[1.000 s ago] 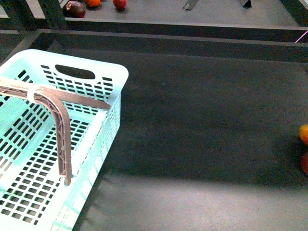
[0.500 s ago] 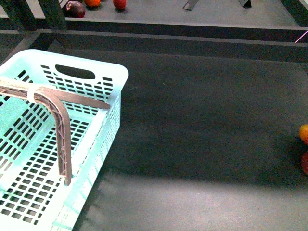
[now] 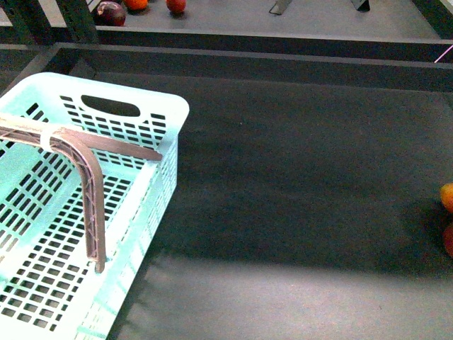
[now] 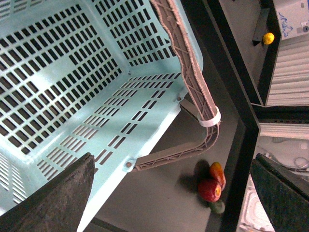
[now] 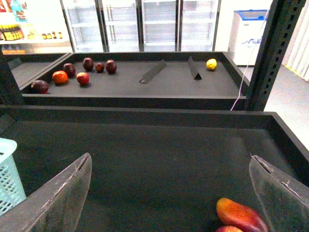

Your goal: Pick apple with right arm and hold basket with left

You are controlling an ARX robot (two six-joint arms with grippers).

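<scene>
Nothing has visibly moved. Left end effector gapes empty over basket; right end effector gapes empty above surface. Apple sits apart from basket. Freezer lettering unreadable.

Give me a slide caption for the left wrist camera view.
Open left pincer over the mint basket; the apple lies outside on the dark table beside an orange-red fruit.

The dark table is carrying the basket at eight o'clock, while an orange-red fruit and the apple are lying close together at three o'clock.
</scene>
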